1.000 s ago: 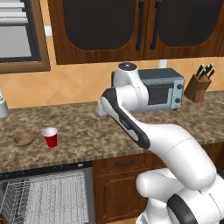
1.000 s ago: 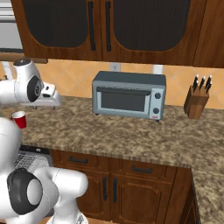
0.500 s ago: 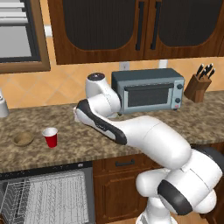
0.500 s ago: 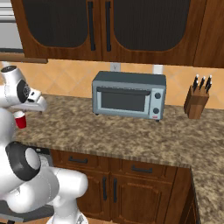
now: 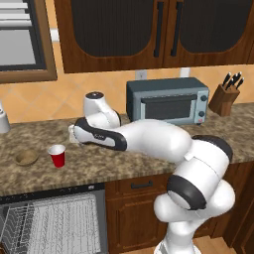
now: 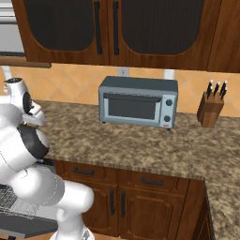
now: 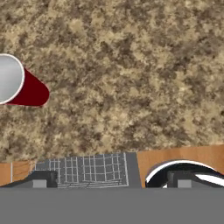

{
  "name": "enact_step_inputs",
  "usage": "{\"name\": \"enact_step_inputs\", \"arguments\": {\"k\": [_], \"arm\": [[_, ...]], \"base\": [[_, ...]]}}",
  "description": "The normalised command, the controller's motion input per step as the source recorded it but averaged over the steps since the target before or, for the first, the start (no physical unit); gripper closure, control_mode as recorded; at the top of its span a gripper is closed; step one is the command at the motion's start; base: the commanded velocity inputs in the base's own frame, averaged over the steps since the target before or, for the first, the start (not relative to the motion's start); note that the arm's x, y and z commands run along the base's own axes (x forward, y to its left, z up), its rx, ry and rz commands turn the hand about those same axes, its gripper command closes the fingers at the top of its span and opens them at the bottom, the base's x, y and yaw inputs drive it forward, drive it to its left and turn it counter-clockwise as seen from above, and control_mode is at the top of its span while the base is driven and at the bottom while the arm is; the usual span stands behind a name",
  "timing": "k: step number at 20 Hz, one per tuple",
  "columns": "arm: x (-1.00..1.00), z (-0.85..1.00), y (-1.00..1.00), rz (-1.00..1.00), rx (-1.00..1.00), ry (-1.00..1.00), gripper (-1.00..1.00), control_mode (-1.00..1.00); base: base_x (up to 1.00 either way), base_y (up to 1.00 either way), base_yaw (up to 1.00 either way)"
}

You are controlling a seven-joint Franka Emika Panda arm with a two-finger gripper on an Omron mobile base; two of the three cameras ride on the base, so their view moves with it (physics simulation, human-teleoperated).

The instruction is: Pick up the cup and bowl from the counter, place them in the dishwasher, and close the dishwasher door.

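The arm reaches left across the worktop [image 5: 124,166], its wrist low over the granite just behind and right of the cup [image 5: 57,156]. The hand [image 7: 109,177] looks straight down at bare speckled stone; its two dark tips sit wide apart at the bottom of the hand view, holding nothing.

The cup stands upright near the worktop's front edge, well clear of the hand (in the hand view it lies at the left border [image 7: 17,83], white inside showing). The bowl [image 5: 26,158] rests just left of the cup, apart from it, also close to the front edge. Open stone lies all around both.

Below that edge the dishwasher [image 5: 54,221] stands open, its wire rack [image 5: 64,223] visible directly under the cup and bowl; the hand view catches a strip of the same rack [image 7: 85,169] past the worktop's edge.

Further right, against the wall, sit a toaster oven [image 5: 167,100] and a knife block [image 5: 224,96], well away from the arm's working space.
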Motion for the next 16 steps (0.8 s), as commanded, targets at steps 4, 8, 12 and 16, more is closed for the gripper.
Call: {"name": "enact_step_inputs", "arguments": {"k": [4,8,12,16], "arm": [[0.49,0.0,0.51,-0.06,0.03,0.09,-1.0,-1.0],[0.08,0.0,0.32,0.0,0.0,0.01,-1.0,-1.0],[0.22,-0.08,0.17,0.0,0.0,0.0,-1.0,-1.0],[0.37,-0.23,0.25,0.0,0.0,0.0,-1.0,-1.0]], "base": [[0.0,0.0,0.0],[0.0,0.0,0.0],[0.0,0.0,0.0],[0.0,0.0,0.0]]}}
